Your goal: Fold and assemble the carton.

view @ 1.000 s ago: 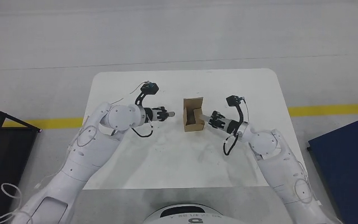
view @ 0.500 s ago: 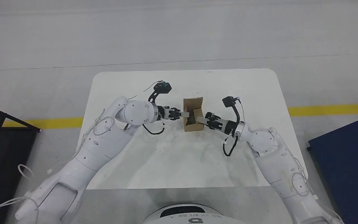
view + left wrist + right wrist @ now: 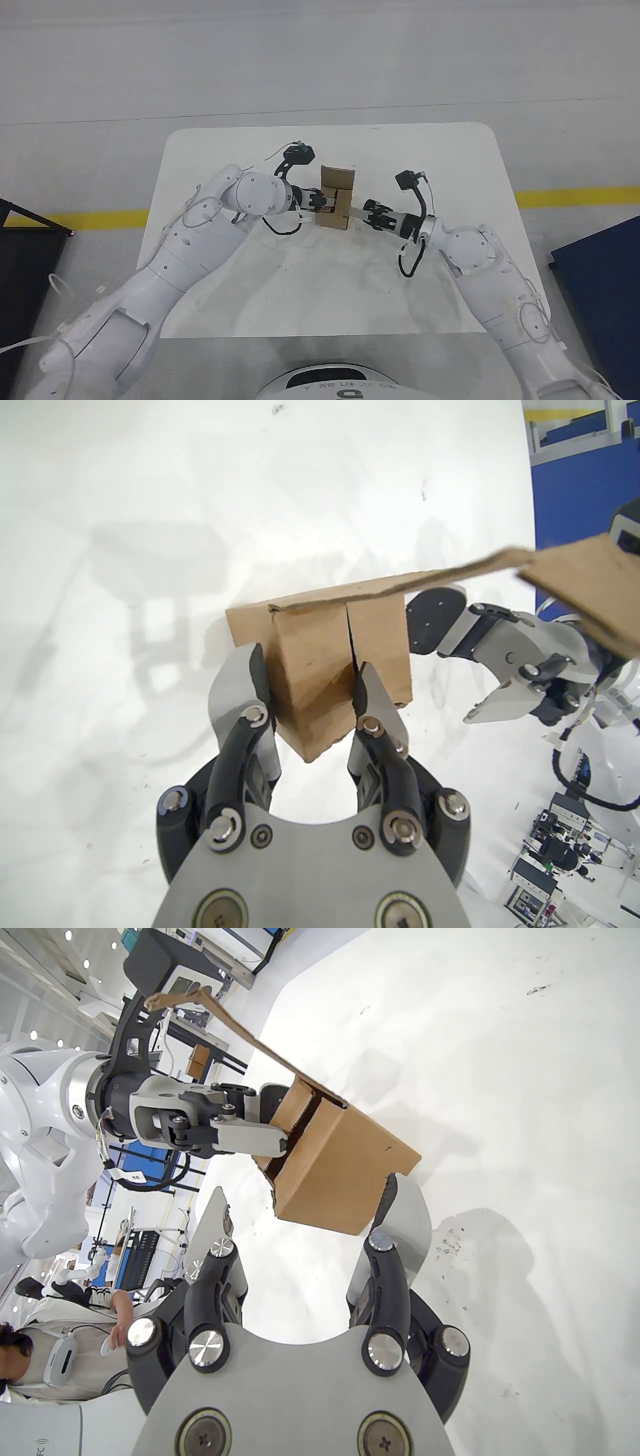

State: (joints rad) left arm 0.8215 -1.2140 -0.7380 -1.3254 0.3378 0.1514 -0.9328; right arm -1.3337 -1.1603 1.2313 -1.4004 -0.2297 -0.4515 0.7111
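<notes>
Currently pinching carton (image 3: 320, 640) corner between left gripper (image 3: 309, 692) fingers, with right gripper (image 3: 305, 1200) fingers spread just beside. Risks slipping loose under right-side push.

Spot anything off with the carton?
Yes. One long flap of the carton sticks out unfolded over the left gripper, which pinches an end flap folded askew; a gap shows between the end flaps. The right gripper is open beside it.
</notes>
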